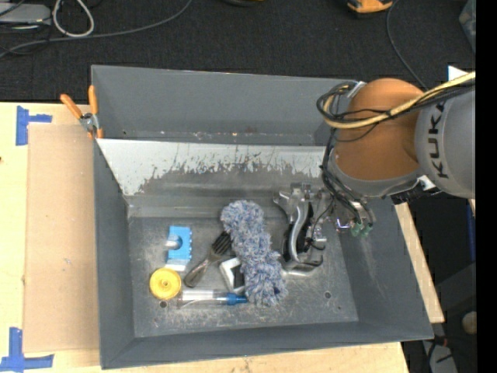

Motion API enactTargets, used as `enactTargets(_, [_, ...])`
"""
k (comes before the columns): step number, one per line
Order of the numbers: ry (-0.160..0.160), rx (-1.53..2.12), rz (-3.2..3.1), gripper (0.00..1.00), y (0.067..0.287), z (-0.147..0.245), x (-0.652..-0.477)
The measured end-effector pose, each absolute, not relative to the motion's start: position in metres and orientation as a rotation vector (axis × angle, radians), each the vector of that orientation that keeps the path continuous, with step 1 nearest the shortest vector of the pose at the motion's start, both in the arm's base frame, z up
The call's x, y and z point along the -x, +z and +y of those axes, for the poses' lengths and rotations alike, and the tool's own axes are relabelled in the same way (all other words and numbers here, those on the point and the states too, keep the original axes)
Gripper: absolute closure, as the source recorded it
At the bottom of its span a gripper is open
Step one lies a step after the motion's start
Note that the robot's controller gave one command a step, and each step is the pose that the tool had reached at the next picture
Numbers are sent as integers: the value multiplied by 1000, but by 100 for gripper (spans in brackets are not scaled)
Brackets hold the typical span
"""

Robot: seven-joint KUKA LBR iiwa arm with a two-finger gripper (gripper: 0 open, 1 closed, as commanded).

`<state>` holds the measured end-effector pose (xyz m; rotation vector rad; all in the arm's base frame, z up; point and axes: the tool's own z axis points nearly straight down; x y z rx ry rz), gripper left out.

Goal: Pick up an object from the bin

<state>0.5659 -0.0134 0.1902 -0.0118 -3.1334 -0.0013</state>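
My gripper (303, 264) is down near the bin floor, right of the middle, and its fingers stand open with nothing between them. Right beside it on the left lies a fluffy blue-grey duster head (252, 251), stretched from the bin's middle toward the front. I cannot tell whether the left finger (293, 235) touches it. A small white and black piece (230, 270) is tucked against the duster's left side.
Left of the duster lie a black brush (208, 258), a blue plastic block (179, 245), a yellow round piece (165, 284) and a clear tube with a blue tip (211, 296). The arm with its orange cover hangs over the bin's right side.
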Motion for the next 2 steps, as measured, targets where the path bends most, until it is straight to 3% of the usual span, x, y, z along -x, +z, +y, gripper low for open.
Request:
enactTargets(1, [-1, 11, -3140, 0, 194, -13, -568])
enactTargets(2, [-3, -425, -3111, 0, 138, 7, -559])
